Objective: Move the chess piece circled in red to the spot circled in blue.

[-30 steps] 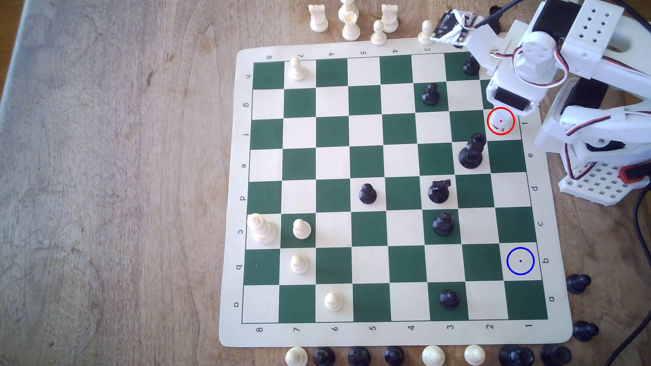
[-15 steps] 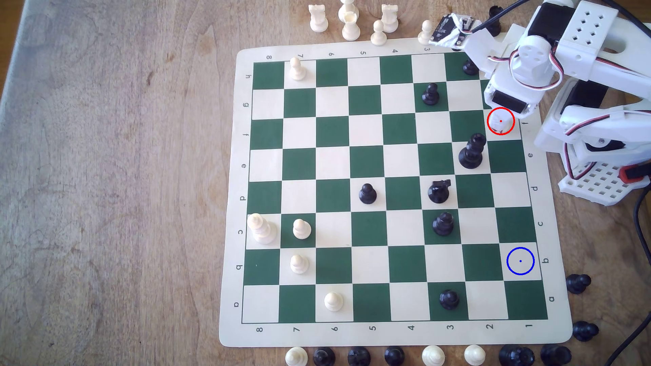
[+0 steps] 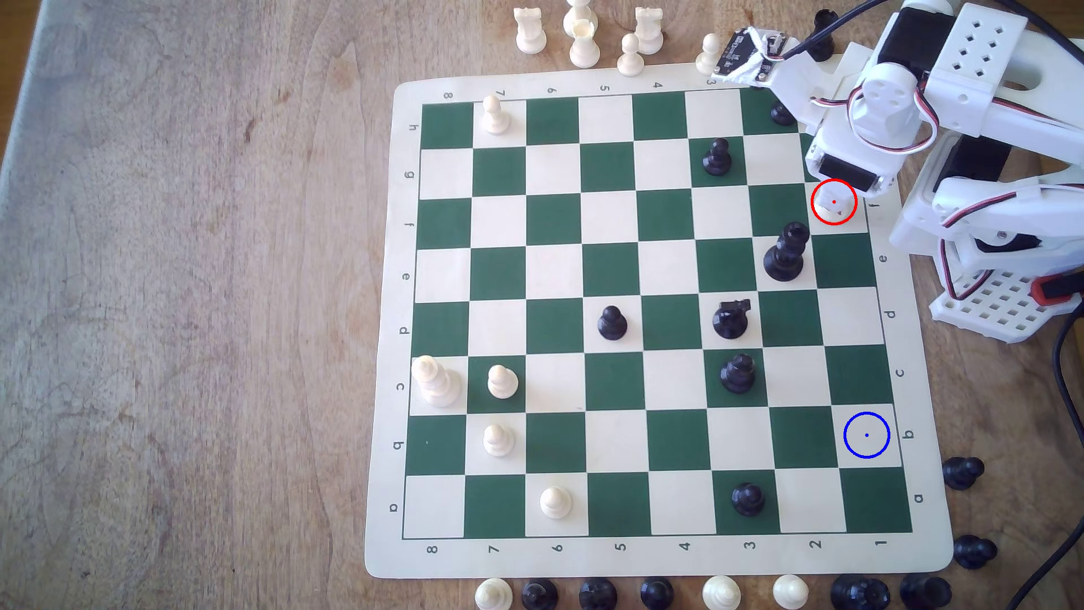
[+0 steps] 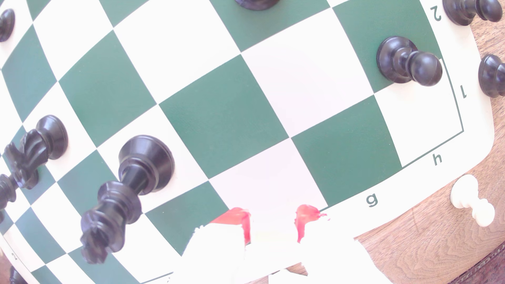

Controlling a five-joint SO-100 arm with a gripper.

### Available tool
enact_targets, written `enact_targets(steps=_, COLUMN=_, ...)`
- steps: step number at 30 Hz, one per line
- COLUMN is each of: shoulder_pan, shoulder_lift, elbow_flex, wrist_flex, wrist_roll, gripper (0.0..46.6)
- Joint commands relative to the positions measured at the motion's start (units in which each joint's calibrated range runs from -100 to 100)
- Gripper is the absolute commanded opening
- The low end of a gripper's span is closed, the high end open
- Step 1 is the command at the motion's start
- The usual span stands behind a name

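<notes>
The chess piece circled in red (image 3: 828, 203) is a small cream piece on the cream square at the board's right edge in the exterior view, by the letter f. My gripper (image 3: 835, 210) hangs directly over it, and the white wrist housing covers the ring's upper rim. In the wrist view my gripper (image 4: 273, 218) is open; its red fingertips (image 4: 236, 218) stand apart, with a pale, washed-out shape (image 4: 273, 237) between them. The spot circled in blue (image 3: 867, 435) is a bare cream square further down the same edge column, by the letter b.
A tall black piece (image 3: 786, 252) stands one square diagonally from the circled piece. Black pawns (image 3: 717, 157) (image 3: 782, 112) stand near the wrist. The arm's base (image 3: 997, 305) sits off the board's right edge. Spare pieces (image 3: 962, 472) lie beside the blue ring's corner.
The wrist has crept slightly down and over the red ring. Less of the red fingertips shows beside the piece in the exterior view. The pieces have not moved.
</notes>
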Motion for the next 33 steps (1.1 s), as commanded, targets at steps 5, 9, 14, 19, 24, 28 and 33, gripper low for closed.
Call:
enact_targets(steps=5, shoulder_pan=2.85, shoulder_lift=-2.22, elbow_flex=-5.80, wrist_flex=2.72, wrist_roll=3.13, gripper=0.9)
enact_targets(steps=9, shoulder_pan=3.40, shoulder_lift=-7.23, elbow_flex=-7.88, wrist_flex=6.40, wrist_roll=5.37, gripper=0.9)
enact_targets(steps=14, shoulder_pan=2.38, shoulder_lift=-5.96, elbow_flex=-16.50, wrist_flex=11.07, wrist_roll=5.13, gripper=0.4)
enact_targets(steps=19, shoulder_pan=1.83, shoulder_lift=-2.73, elbow_flex=-27.92, wrist_flex=13.28, wrist_roll=5.37, gripper=0.4)
enact_targets(steps=24, shoulder_pan=-2.62, shoulder_lift=3.72, elbow_flex=-42.52, wrist_flex=22.62, wrist_roll=5.03, gripper=0.4)
enact_targets(steps=28, shoulder_pan=-8.49, shoulder_lift=5.50, elbow_flex=-47.68, wrist_flex=22.95, wrist_roll=2.93, gripper=0.4)
enact_targets(steps=33, shoulder_pan=-21.40, shoulder_lift=7.46, elbow_flex=-49.68, wrist_flex=22.95, wrist_roll=-0.05, gripper=0.4)
